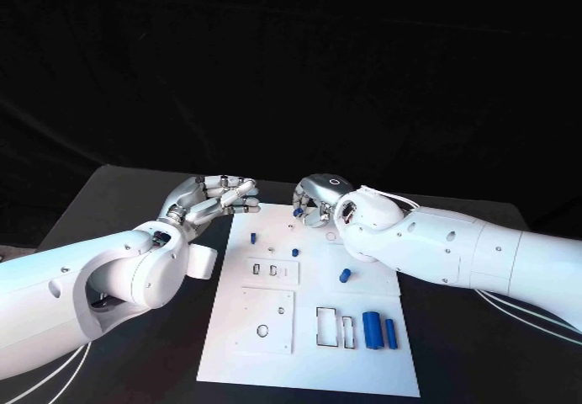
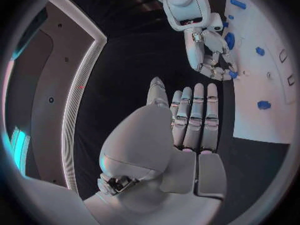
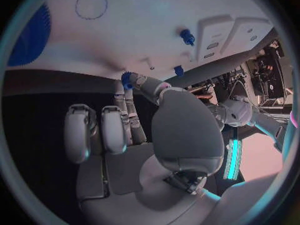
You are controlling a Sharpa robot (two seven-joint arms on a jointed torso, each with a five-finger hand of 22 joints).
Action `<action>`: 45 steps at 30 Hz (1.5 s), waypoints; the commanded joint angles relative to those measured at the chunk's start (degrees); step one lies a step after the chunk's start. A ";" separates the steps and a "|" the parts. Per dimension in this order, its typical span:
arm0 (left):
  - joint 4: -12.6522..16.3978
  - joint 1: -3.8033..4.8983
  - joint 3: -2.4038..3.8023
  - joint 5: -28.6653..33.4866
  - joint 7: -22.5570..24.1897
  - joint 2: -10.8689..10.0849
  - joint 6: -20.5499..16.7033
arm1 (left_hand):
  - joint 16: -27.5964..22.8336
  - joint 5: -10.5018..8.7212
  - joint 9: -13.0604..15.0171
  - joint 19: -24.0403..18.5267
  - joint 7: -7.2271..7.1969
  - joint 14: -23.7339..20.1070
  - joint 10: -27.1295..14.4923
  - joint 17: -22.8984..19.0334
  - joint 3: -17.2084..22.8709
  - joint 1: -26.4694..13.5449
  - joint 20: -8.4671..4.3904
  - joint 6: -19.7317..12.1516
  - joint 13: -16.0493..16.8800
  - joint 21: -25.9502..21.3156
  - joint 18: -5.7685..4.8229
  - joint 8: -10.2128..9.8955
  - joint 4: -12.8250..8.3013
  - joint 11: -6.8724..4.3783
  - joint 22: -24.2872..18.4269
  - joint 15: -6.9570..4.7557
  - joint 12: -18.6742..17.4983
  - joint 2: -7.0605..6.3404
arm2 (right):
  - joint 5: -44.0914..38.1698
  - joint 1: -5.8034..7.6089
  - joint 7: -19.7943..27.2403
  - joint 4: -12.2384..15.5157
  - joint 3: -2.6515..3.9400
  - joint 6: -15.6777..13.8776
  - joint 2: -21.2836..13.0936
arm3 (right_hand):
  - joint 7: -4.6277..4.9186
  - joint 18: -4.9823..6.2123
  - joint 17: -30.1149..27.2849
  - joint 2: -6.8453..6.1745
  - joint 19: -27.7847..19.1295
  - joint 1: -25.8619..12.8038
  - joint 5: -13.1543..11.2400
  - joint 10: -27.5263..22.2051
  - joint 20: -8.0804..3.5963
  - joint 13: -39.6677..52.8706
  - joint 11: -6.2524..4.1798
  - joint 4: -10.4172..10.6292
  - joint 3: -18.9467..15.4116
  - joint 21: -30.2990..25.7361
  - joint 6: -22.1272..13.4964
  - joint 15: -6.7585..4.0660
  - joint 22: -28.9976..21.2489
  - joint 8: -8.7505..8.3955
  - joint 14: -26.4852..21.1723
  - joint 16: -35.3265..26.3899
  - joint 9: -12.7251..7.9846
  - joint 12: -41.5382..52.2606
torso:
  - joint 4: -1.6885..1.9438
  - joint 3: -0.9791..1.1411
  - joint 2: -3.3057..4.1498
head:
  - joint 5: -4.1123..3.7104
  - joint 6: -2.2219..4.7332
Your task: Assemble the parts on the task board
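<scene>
The white task board [image 1: 318, 353] lies in the middle of the black table. At its far edge my right hand [image 1: 318, 199] pinches a small blue part [image 1: 298, 212] between thumb and fingertip; the right wrist view shows that part [image 3: 127, 79] at the fingertips, just over the board [image 3: 144, 20]. My left hand [image 1: 219, 199] hovers beside the board's far left corner and holds nothing, its fingers [image 2: 195, 116] lying side by side. Small blue pegs [image 1: 254, 238] [image 1: 296, 251] stand on the board, a short blue piece [image 1: 346, 274] lies mid-board, and two blue cylinders [image 1: 373, 330] lie near the front right.
Raised white blocks with slots [image 1: 273, 269] and a plate with round holes [image 1: 267, 321] sit on the board's left half. A rectangular cut-out [image 1: 334, 328] lies beside the cylinders. Bare black table [image 1: 145, 189] surrounds the board.
</scene>
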 commanded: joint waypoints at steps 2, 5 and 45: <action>0.20 0.22 0.06 0.12 0.28 0.09 0.94 | -0.32 -0.05 0.06 -0.12 -0.14 -0.38 -0.22 0.05 -0.35 -0.03 0.32 -0.43 0.07 -0.20 1.00 -0.19 -0.08 0.10 -0.09 0.00 -0.34 0.37 | -0.01 -0.17 0.18 -0.29 -0.12 2.61 0.34 | -0.11 -0.42 -0.08 -0.16 0.03 -0.46 -0.18 -0.12 0.09 0.04 0.15 0.27 0.20 0.03 -0.05 -0.28 2.73 0.15 1.96 0.19 -0.07 -0.27 | -0.03 -0.05 0.02 | 0.03 -0.13; 0.22 0.27 0.06 0.12 0.28 0.09 0.95 | -0.32 -0.05 0.06 -0.12 -0.14 -0.38 -0.22 0.05 -0.35 -0.03 0.32 -0.43 0.07 -0.20 1.00 -0.19 -0.08 0.10 -0.09 0.00 -0.34 0.37 | 0.01 -0.21 0.19 -0.66 -0.13 2.63 0.58 | -0.04 -0.40 -0.22 -0.31 -0.06 -0.63 -0.25 -0.40 0.13 0.00 0.23 0.34 0.29 -0.03 -0.34 -0.23 2.66 0.01 1.92 0.15 -0.02 -0.36 | 0.03 -0.06 0.01 | -0.02 -0.15; -0.47 0.42 0.05 0.48 0.19 -0.34 1.46 | -0.46 -0.12 0.27 -0.11 -0.08 -0.45 -0.30 0.31 -0.65 -0.01 0.35 -0.58 0.08 -0.33 1.01 -0.23 -0.13 0.13 -0.19 0.03 -0.39 0.54 | 6.15 0.84 -0.89 12.90 0.39 0.69 -14.69 | 1.78 0.16 -3.52 -2.39 -1.56 0.66 1.66 -2.96 1.48 0.29 1.25 3.55 -11.87 -2.10 -5.64 0.89 1.50 -5.59 0.80 0.48 -3.08 4.71 | -1.58 0.59 -0.71 | 0.10 0.36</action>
